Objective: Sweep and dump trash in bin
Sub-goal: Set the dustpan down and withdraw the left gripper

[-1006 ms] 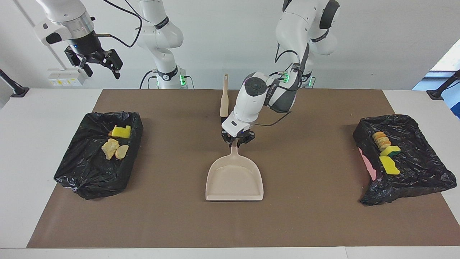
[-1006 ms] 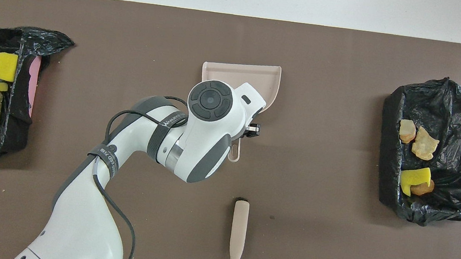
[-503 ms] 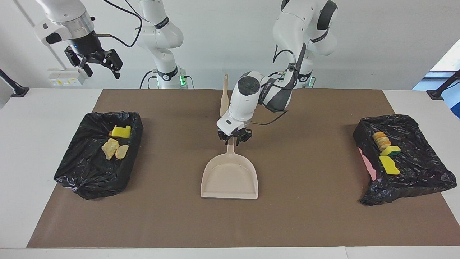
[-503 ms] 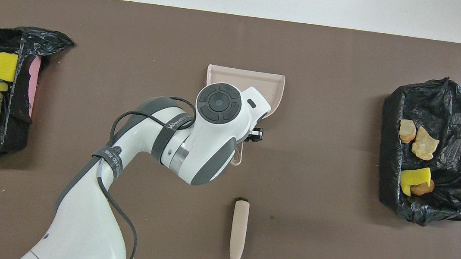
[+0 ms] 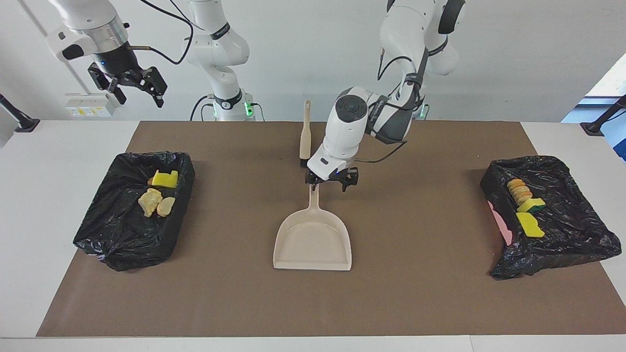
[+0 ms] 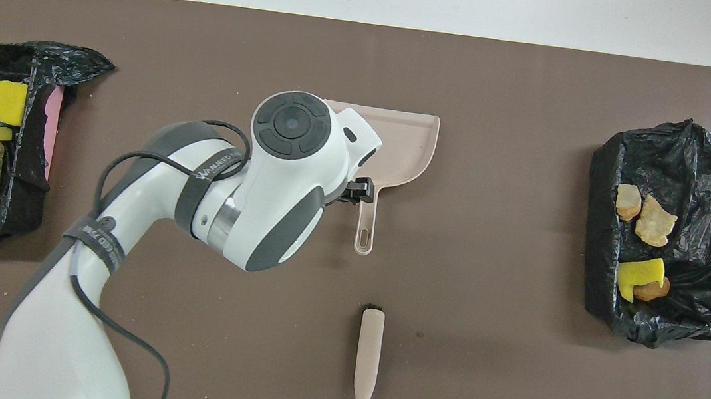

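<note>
L hand (image 5: 331, 183) had just let go of the dustpan (image 5: 313, 242), fingers spread, hovering by its handle at the pan's 12 o'clock. Pan lay empty mid-desk. Trash (image 5: 157, 196) sat in both bins, so job looked done. R hand (image 5: 129, 83) spread, waiting up high.

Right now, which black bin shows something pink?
The bin at the left arm's end: a pink patch shows on its wall. The other bin shows none.

Four bits of trash (image 5: 157, 194), a yellow sponge chunk and tan and orange lumps, lie in the black-lined bin (image 5: 122, 239) at the right arm's end. Three more (image 5: 525, 205), ridged orange bread and two yellow sponges, lie in the other bin (image 5: 577, 234).
</note>
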